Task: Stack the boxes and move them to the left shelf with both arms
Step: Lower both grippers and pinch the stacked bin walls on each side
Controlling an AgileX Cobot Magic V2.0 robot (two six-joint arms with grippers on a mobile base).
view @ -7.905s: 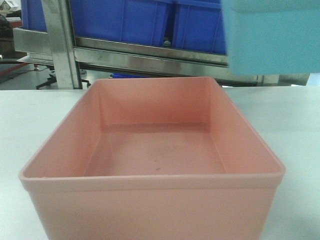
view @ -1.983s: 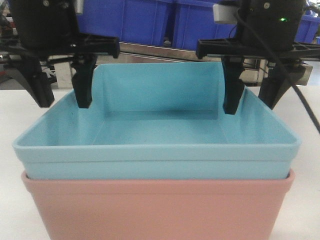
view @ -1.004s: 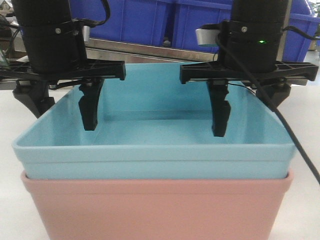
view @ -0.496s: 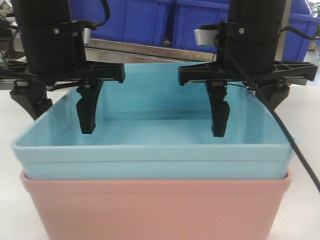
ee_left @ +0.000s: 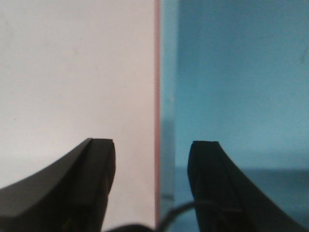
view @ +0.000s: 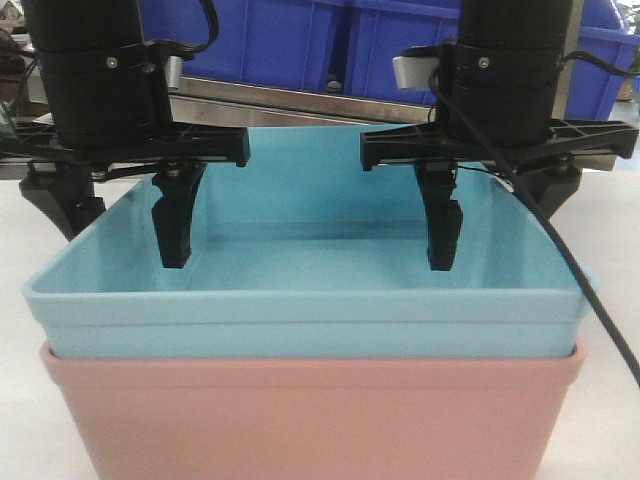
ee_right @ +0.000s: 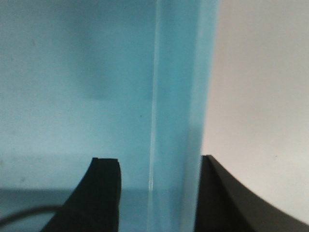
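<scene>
Blue tub (view: 310,322) nested in pink tub (view: 310,420). Left gripper (view: 120,240) and right gripper (view: 500,235) straddle opposite side rims, jaws apart, unclamped.

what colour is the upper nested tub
It's a light sky-blue plastic tub, clearest in the front view.

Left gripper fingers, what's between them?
Between the left gripper's fingers stand the blue tub's side wall and the pink tub's rim, seen in the left wrist view.

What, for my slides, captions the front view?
Blue tub nested in pink tub; left gripper and right gripper straddle its walls, open.
</scene>
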